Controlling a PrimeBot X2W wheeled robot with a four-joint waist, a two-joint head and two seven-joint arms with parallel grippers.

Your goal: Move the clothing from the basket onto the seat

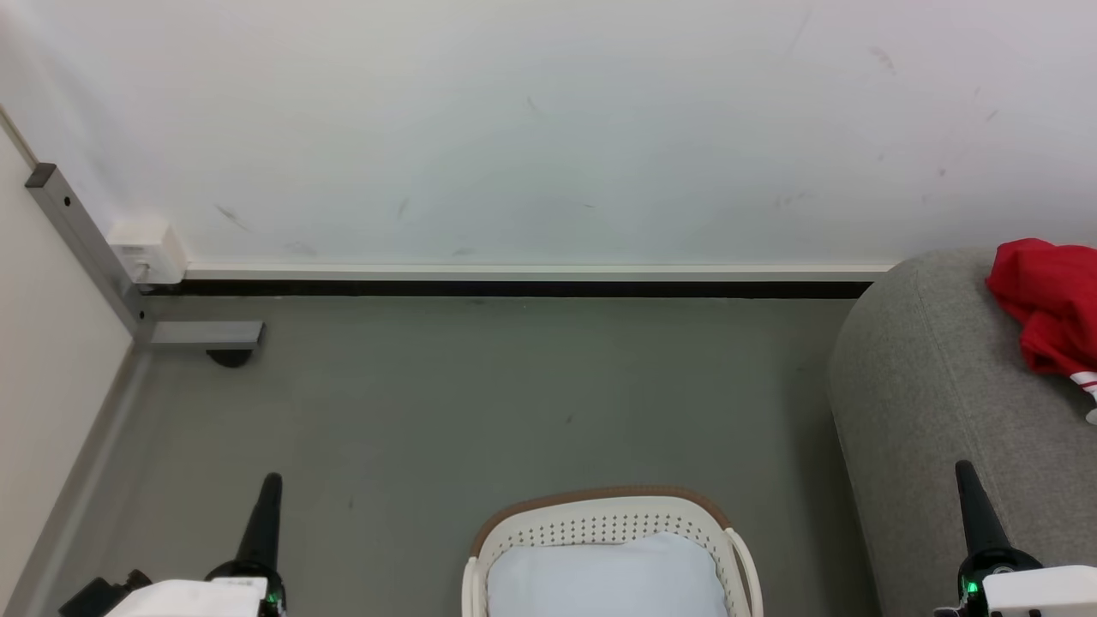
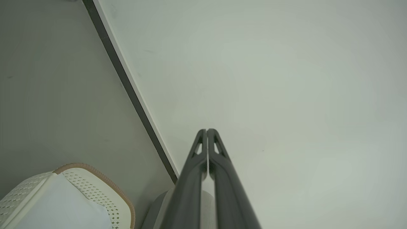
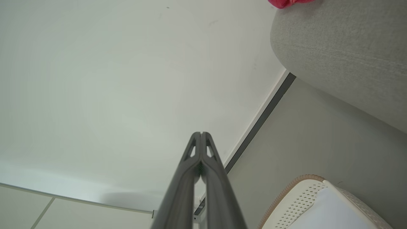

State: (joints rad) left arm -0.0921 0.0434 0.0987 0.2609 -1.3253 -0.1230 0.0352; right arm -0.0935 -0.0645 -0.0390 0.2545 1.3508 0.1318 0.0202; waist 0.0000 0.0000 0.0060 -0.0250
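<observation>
Clothing (image 1: 1047, 296): bright red, soft, crumpled in heap, white-striped cuff at its near edge. Lies on top of seat (image 1: 926, 386), near seat's rounded end.
Seat: large, light grey woven fabric, rounded edges, seam line.
Basket (image 1: 613, 524): cream-white, perforated wall, brown rim band. Upright on floor (image 1: 480, 403), just left of seat, well apart from clothing.

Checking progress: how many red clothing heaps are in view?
1: the red clothing lies on the grey seat, cut off by the picture's edge; more may be hidden.
</observation>
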